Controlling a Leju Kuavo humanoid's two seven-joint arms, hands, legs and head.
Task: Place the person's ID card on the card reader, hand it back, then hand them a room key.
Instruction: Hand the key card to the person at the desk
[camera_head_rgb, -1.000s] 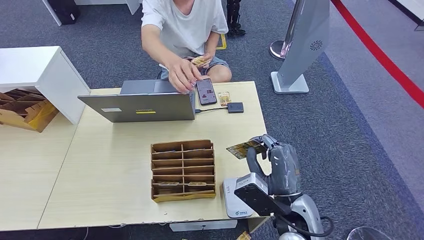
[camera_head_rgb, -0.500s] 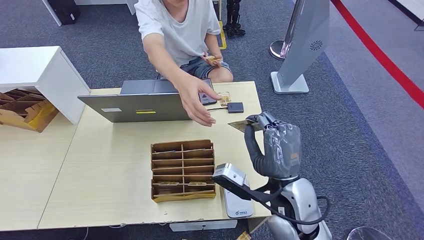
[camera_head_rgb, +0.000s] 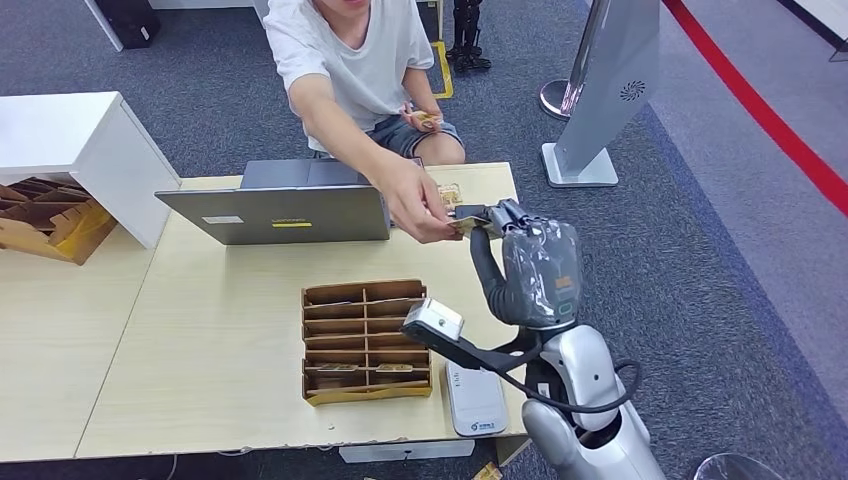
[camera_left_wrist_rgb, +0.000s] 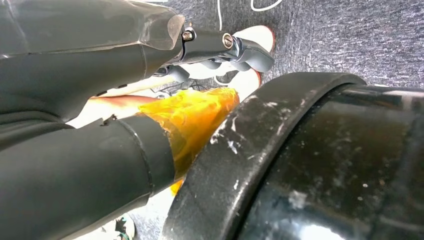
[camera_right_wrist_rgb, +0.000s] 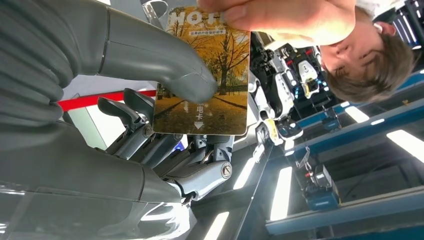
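The right robot hand (camera_head_rgb: 525, 265) pinched a card (camera_right_wrist_rgb: 205, 70) between thumb and fingers, just right of centre in the head view, while the person's hand (camera_head_rgb: 418, 205) gripped the card's far edge. It bore an autumn scene and "HOT…" lettering, so it was probably the room key, not the ID card. Both held it at once, and there lay the risk: if the robot hand let go too soon or too late, the card might drop to the desk or be bent by the pull. The left robot hand (camera_left_wrist_rgb: 100, 125) lay pressed against dark parts of the robot; whether it was spread or curled I cannot tell.

Nearest on the pale wooden desk (camera_head_rgb: 210, 330), at lower centre, lay the white card reader (camera_head_rgb: 476, 398), with a brown compartmented card box (camera_head_rgb: 366, 340) to its left. Farther up stood an open grey laptop (camera_head_rgb: 275, 210), with a dark phone and a small black device mostly hidden behind the hands. Beyond was grey carpet, with a white cabinet (camera_head_rgb: 75, 150) at the upper left, a grey stand (camera_head_rgb: 610, 90) and a red barrier belt (camera_head_rgb: 760, 105) at the upper right.
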